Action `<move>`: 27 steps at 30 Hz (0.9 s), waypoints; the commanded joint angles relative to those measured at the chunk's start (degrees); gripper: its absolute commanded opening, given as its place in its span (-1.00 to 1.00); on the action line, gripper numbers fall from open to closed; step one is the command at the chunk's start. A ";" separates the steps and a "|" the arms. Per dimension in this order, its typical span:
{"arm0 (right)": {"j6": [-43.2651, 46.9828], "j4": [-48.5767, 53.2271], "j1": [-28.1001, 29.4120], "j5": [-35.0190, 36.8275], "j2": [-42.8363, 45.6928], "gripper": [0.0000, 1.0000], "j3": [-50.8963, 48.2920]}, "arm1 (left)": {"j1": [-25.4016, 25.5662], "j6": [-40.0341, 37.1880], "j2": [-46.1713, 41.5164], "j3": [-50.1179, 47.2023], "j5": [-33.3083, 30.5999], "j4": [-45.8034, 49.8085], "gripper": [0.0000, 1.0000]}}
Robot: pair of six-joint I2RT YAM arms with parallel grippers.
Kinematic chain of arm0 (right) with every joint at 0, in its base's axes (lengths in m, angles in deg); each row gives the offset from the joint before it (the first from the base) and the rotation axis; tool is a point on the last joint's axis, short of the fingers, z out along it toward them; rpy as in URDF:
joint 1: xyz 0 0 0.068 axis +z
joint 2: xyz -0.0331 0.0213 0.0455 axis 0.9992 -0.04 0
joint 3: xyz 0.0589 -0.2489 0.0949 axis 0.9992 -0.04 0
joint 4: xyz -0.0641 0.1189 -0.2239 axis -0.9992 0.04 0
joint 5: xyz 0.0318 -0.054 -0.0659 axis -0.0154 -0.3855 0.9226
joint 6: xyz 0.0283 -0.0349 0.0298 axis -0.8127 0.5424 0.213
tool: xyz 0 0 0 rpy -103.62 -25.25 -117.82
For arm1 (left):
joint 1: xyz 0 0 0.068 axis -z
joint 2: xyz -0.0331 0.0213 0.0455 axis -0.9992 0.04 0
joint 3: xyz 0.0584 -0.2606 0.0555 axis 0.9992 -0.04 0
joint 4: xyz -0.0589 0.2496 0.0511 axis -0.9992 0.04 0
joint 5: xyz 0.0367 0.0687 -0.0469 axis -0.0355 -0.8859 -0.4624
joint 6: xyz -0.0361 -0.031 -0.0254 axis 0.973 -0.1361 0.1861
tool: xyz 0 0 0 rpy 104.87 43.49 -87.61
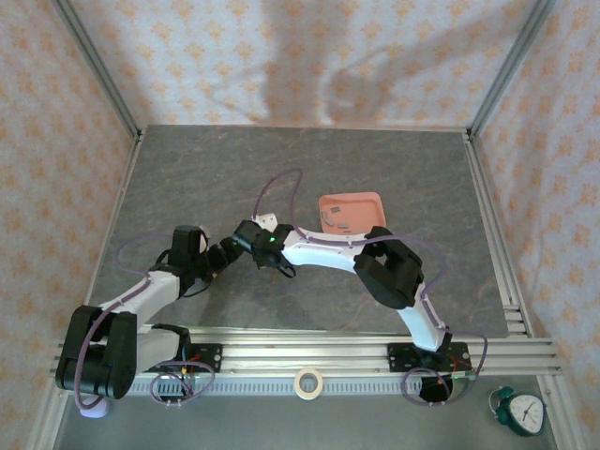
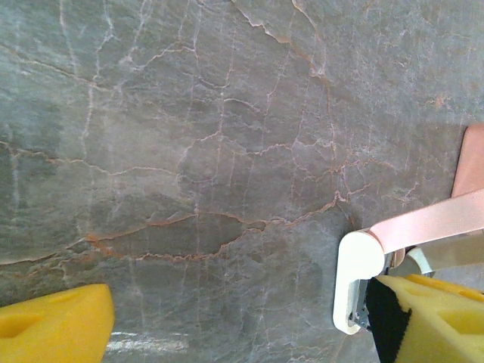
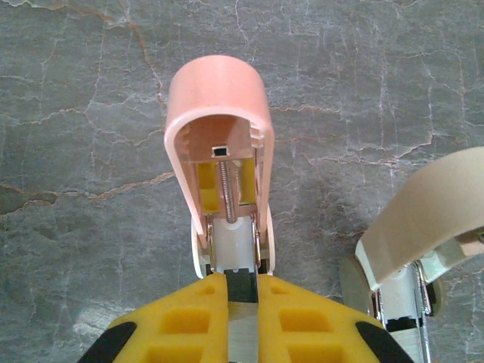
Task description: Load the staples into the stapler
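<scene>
The tiny cream-white and pale-pink plastic stapler [image 3: 219, 113] gapes open, its spring showing. The right gripper [image 3: 242, 299] pinches its base; the left gripper [image 2: 242, 325] stands spread.

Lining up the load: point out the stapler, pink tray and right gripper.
stapler [image 3: 219, 98], right wrist view, raised pink cover.
pink tray [image 1: 363, 204], top view, bare floor.
right gripper [image 3: 242, 286], right wrist view, between fingertips.
</scene>
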 commanded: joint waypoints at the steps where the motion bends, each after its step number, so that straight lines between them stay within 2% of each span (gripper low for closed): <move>1: -0.79 0.74 0.21 0.79 -0.14 -0.71 -1.53 | 0.91 -0.05 4.73 -2.34 5.03 -3.76 0.72; 13: -0.62 0.06 0.16 0.53 0.71 -0.58 -0.85 | 0.87 -0.01 4.74 -2.00 5.22 -3.86 0.72; 18: -0.54 0.46 0.20 1.75 2.54 -0.46 -0.59 | 0.91 0.04 4.74 -1.82 5.36 -3.85 0.71; 27: -2.04 1.47 0.02 4.78 8.50 -0.43 -1.43 | 0.91 -0.56 4.00 -0.88 7.32 -4.30 0.70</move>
